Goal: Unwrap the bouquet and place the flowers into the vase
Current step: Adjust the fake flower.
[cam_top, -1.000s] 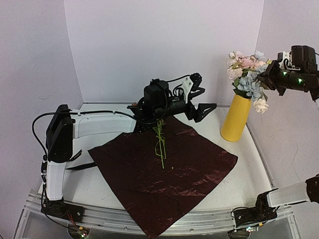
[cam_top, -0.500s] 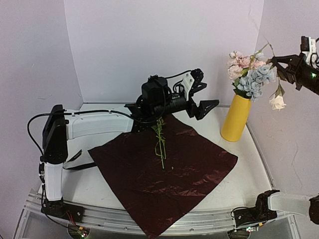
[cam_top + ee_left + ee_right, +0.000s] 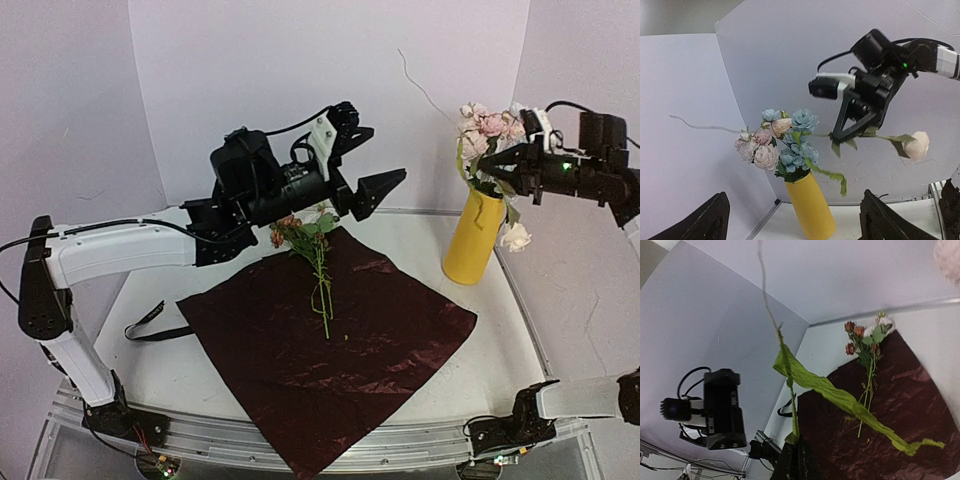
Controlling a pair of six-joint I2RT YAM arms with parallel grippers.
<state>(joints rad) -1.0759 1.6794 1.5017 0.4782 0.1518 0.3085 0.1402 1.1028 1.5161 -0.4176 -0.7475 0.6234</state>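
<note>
The right gripper (image 3: 497,160) is pinching the thin green stem of a cream rose (image 3: 516,237), its jaws pressed together on it. In the top view the bloom is dangling at 5 o'clock of the fingertips, just beside the upper part of the yellow vase (image 3: 472,250). The vase's mouth is sitting right under the gripper at 6 o'clock, and the bunch (image 3: 483,125) standing in the vase is rising at 11 o'clock of the tip. The right arm is reaching in high from the 3 o'clock side, held roughly level and pointing toward 9 o'clock.

The left gripper (image 3: 372,155) is hanging with its jaws spread wide and holding nothing. It is aiming toward the vase at 3 o'clock, its forearm lifted off the table. The remaining flowers (image 3: 305,235) are lying at 7 o'clock of it on the dark red wrap (image 3: 340,350), heads toward 12 o'clock.

Compared with half a second ago, the left arm is sitting higher and further toward 9 o'clock, uncovering the rust-orange heads. The right gripper is now closer to the vase, and the rose with it.
</note>
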